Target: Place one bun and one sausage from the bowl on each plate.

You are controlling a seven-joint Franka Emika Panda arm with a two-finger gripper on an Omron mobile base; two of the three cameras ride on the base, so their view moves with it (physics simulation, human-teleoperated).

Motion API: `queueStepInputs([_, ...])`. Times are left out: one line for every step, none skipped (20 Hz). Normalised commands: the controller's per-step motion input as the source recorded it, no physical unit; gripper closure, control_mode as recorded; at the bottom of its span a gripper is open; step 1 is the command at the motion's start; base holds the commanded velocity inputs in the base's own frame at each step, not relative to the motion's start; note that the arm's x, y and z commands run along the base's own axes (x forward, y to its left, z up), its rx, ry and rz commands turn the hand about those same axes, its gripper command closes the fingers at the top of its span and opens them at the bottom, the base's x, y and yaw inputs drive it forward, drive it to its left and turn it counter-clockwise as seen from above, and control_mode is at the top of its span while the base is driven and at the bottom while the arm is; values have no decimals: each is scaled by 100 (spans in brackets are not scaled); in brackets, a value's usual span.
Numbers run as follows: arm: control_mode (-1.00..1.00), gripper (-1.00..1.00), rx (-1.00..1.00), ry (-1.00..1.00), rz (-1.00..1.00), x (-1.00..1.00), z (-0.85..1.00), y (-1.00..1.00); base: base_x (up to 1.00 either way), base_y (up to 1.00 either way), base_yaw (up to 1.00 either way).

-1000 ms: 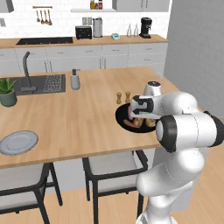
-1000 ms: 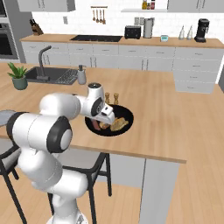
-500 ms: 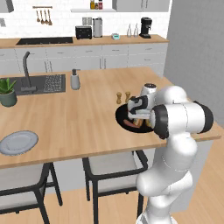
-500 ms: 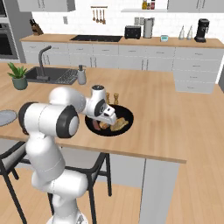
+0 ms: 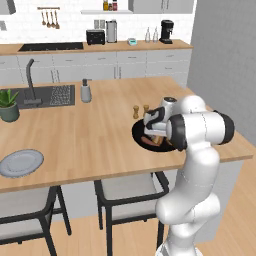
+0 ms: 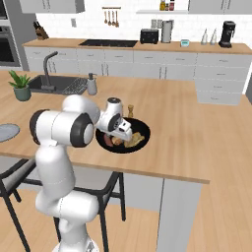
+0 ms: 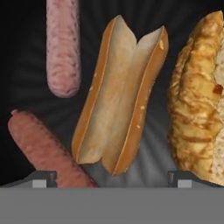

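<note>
The black bowl (image 5: 137,131) (image 6: 146,132) sits near the island's front edge, under my hand. My gripper (image 5: 155,135) (image 6: 121,138) (image 7: 113,177) hangs open just over the bowl. Its two tips stand wide apart on either side of the near end of a split bun (image 7: 118,100), and they hold nothing. A pale pink sausage (image 7: 63,48) and a darker sausage (image 7: 43,151) lie to the left of that bun. A second, crustier bun (image 7: 197,100) lies to its right. One grey plate (image 5: 21,163) (image 6: 6,132) rests far left on the counter.
Two small wooden shakers (image 5: 135,111) (image 6: 130,110) stand just behind the bowl. Further left are a soap dispenser (image 5: 85,91), the sink (image 5: 47,95) and a potted plant (image 5: 8,104). Stools (image 5: 125,187) sit tucked under the counter's front edge.
The arm's elbow has risen and swung inward, while the hand has stayed over the bowl and sunk slightly. The jaws have stayed open.
</note>
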Motion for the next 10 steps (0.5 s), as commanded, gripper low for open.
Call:
queueStepInputs([-100,-100,5,0,0,39,-21,0,0,0,0])
queueStepInputs([-100,-100,3,0,0,36,-24,0,0,0,0])
queueStepInputs([-100,-100,1,0,0,36,-26,0,0,0,0])
queueStepInputs([-100,-100,1,0,0,39,-26,0,0,0,0])
queueStepInputs([-100,-100,2,0,0,39,-26,0,0,0,0])
queueStepInputs([-100,-100,0,0,0,25,-28,0,0,0,0])
queueStepInputs([-100,-100,0,0,0,0,-32,0,0,0,0])
queueStepInputs([-100,-100,0,0,0,-15,-44,0,0,0,0])
queueStepInputs([-100,-100,0,0,0,-26,-49,0,0,0,0])
queueStepInputs([-100,-100,0,0,0,-43,-52,0,0,0,0])
